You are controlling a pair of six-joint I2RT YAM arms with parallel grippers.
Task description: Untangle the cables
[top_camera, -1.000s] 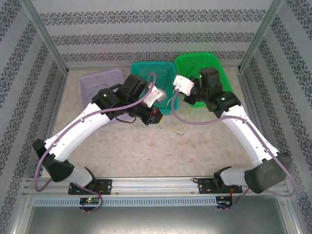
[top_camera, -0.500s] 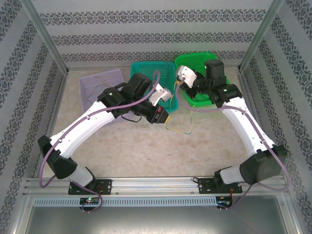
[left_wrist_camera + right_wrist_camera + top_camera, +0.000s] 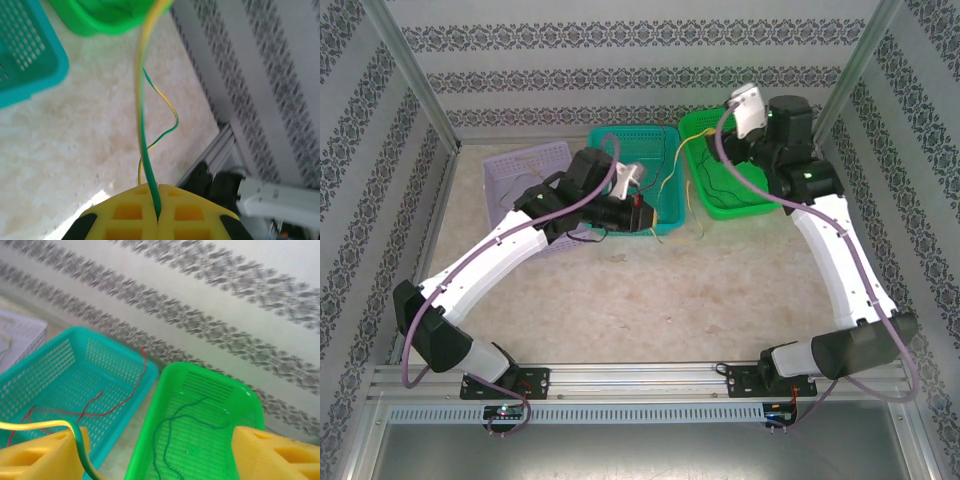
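A green-and-yellow cable (image 3: 142, 100) runs up from my left gripper (image 3: 157, 216), which is shut on it over the front edge of the teal basket (image 3: 665, 215). The same cable (image 3: 75, 440) lies against the left finger (image 3: 40, 457) of my right gripper (image 3: 157, 452). That gripper is open and raised above the green basket (image 3: 760, 205). In the top view the cable (image 3: 684, 170) hangs between the two baskets. A red cable (image 3: 125, 367) lies in the teal basket (image 3: 30, 375). A dark green cable (image 3: 170, 435) lies in the green basket (image 3: 170, 380).
A purple basket (image 3: 520, 165) stands at the back left, partly under the left arm. Patterned walls close in the back and both sides. The metal rail (image 3: 640, 378) with the arm bases runs along the near edge. Bare tabletop (image 3: 650, 300) stretches between the arms.
The right arm has swung up and back to the right, from beside the teal basket to above the green one, drawing the cable upward. The left gripper has shifted slightly back and left.
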